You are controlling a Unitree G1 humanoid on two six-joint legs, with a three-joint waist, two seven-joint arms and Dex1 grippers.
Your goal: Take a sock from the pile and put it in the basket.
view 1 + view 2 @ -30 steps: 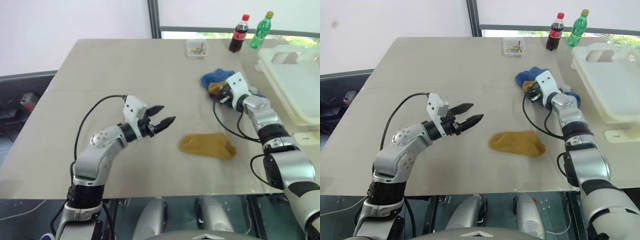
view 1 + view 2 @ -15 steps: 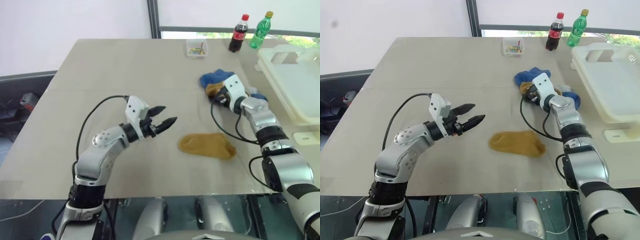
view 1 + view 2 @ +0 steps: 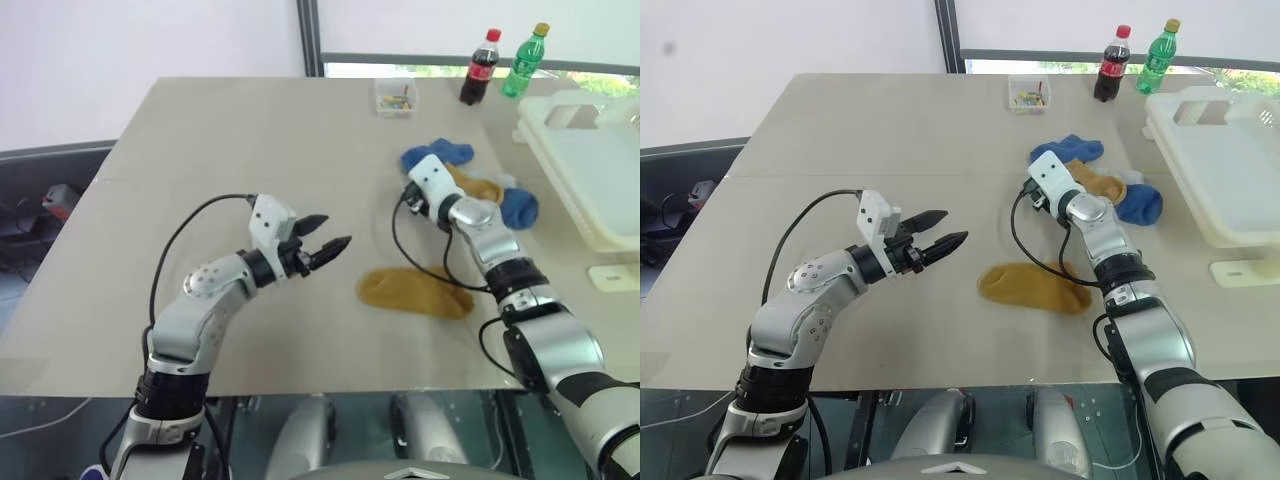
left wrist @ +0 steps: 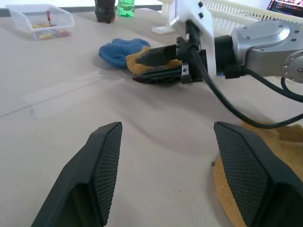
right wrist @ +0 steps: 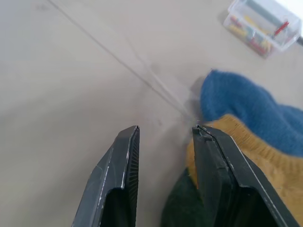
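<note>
The pile (image 3: 470, 180) of blue and mustard socks lies right of the table's middle. A dark green sock (image 5: 179, 212) shows at its edge in the right wrist view. My right gripper (image 5: 163, 130) stands open just left of the pile, low over the table, with nothing between its fingers; one finger (image 5: 213, 161) is beside the mustard sock. A single mustard sock (image 3: 413, 291) lies flat nearer the front. My left gripper (image 3: 322, 249) hovers open and empty over the table's middle. The cream basket (image 3: 1240, 150) stands at the far right.
A small clear box (image 3: 394, 97) and two bottles, one red-capped (image 3: 476, 67) and one green (image 3: 525, 60), stand at the table's back. A small white piece (image 3: 612, 277) lies in front of the basket. Bare table spreads to the left.
My right gripper has moved left off the pile and opened its fingers. The pile's socks now lie uncovered. The left arm has stayed still.
</note>
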